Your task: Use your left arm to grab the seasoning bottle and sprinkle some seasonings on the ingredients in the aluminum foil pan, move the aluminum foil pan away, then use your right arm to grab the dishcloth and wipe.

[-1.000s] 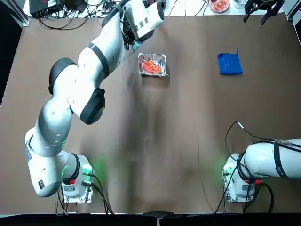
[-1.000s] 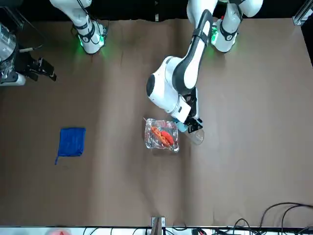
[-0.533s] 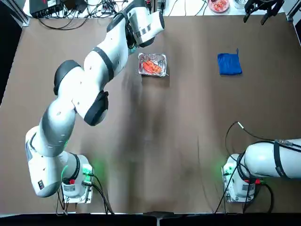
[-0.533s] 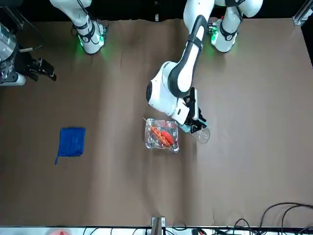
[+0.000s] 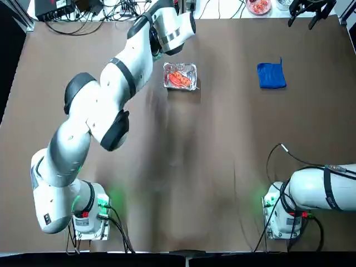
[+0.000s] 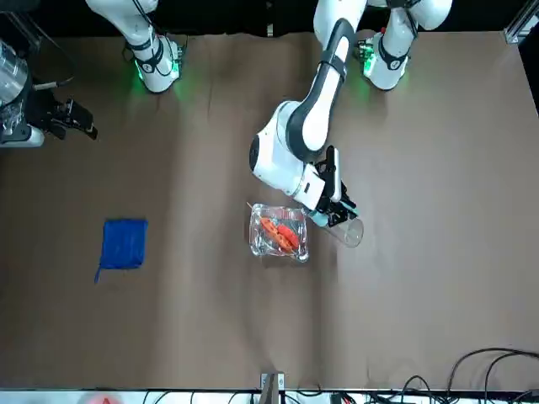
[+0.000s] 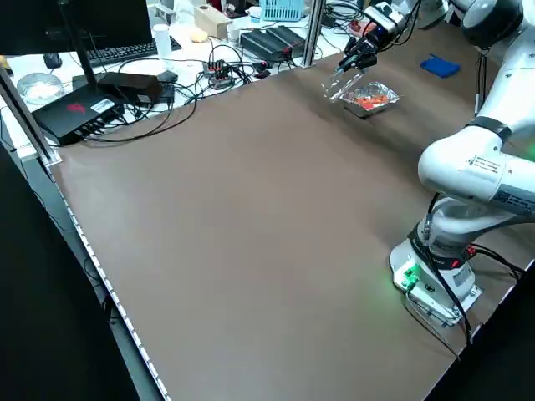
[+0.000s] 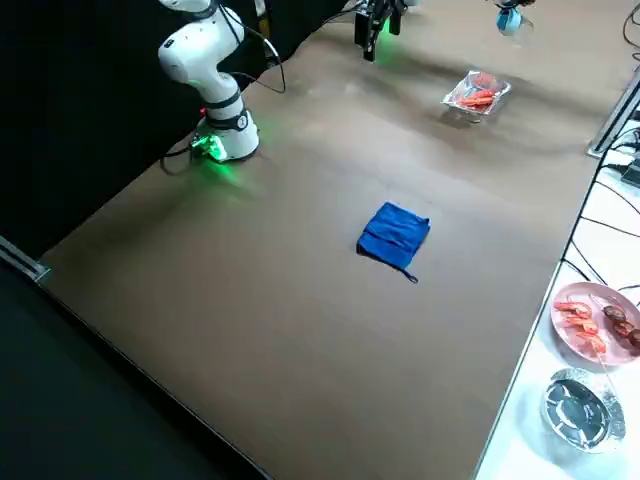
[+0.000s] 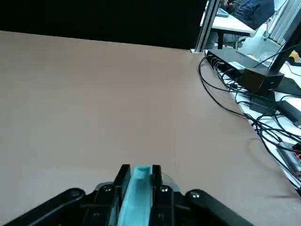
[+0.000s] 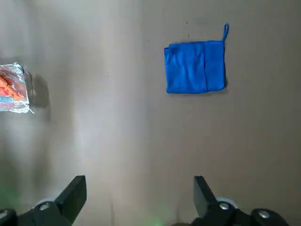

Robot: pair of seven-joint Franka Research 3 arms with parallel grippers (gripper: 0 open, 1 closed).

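Note:
My left gripper (image 6: 335, 209) is shut on the light-blue cap (image 9: 139, 188) of the seasoning bottle (image 6: 347, 231). The clear bottle hangs tilted just off the robot's-left side of the aluminum foil pan (image 6: 279, 233), not over it. In the top view the left wrist hides most of the bottle. The pan (image 5: 180, 76) holds orange-red ingredients (image 5: 178, 78). The blue dishcloth (image 5: 271, 75) lies flat far to the pan's right. My right gripper (image 10: 139, 181) is open and empty, high above the table near its far right corner (image 5: 308, 10).
A round pink dish (image 8: 595, 322) with reddish food and a glass bowl (image 8: 580, 405) stand on the white ledge beyond the table's far edge. Cables and black boxes (image 5: 72, 10) line that far side. Both arm bases (image 5: 89, 214) sit at the near edge.
The left wrist has turned and carried the bottle a little to the robot's left, away from the pan. The pan, the cloth and the right arm have not moved.

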